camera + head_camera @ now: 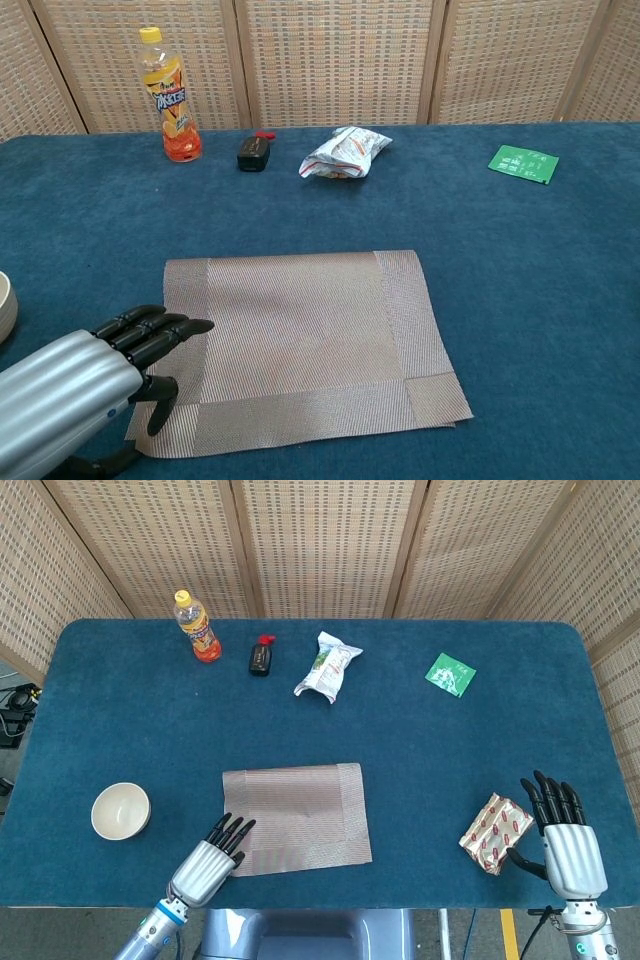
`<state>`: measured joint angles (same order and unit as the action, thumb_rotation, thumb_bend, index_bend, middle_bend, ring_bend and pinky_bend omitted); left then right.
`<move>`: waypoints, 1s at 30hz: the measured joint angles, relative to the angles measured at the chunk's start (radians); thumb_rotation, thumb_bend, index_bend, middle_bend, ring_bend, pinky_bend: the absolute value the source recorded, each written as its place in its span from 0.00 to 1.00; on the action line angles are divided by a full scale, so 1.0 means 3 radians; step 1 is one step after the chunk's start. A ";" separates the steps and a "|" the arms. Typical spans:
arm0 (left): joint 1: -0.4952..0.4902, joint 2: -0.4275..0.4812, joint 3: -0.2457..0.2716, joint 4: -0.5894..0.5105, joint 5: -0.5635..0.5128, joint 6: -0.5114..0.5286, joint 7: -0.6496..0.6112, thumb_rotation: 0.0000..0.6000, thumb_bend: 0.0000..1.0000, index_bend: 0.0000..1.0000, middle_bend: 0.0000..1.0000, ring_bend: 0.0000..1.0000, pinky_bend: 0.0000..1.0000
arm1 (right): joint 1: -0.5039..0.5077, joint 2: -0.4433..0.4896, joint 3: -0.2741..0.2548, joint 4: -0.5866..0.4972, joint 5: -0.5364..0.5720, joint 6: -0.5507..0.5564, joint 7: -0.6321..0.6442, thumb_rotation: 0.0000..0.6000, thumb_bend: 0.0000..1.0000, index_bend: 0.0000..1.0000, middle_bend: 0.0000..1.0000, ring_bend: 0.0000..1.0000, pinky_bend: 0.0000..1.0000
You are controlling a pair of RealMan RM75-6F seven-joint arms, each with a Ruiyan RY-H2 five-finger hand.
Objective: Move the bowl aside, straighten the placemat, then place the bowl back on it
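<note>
The bowl (120, 811) sits at the lower left of the head view, well apart from the placemat and off it; it looks rigid, light and smooth, probably best taken by the rim or cupped from the side. The left hand (212, 856) rests at the placemat's near left corner, three fingers extended and the index finger bent down over the weave and thumb down at the edge, holding nothing. The placemat (300, 340) lies at lower centre, slightly skewed; it appears thin, woven and limp, so pressing flat and sliding, or pinching a corner, should suit it. The right hand (566, 832) lies at the lower right, fingers extended and empty, just beside a red patterned packet (495, 832). The bottle (169, 96) at upper left carries a label too blurred to read.
</note>
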<state>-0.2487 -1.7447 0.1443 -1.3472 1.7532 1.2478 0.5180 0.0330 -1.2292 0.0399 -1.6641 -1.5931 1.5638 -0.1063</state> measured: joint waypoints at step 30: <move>-0.0068 0.0175 -0.0133 -0.0244 -0.0053 0.0108 -0.0043 1.00 0.48 0.63 0.00 0.00 0.00 | -0.0002 0.0000 -0.0015 -0.0012 -0.0019 -0.0004 -0.0019 1.00 0.10 0.01 0.00 0.00 0.00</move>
<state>-0.2691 -1.6922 0.1045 -1.4205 1.7372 1.2803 0.5052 0.0324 -1.2291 0.0355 -1.6675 -1.5988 1.5626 -0.1120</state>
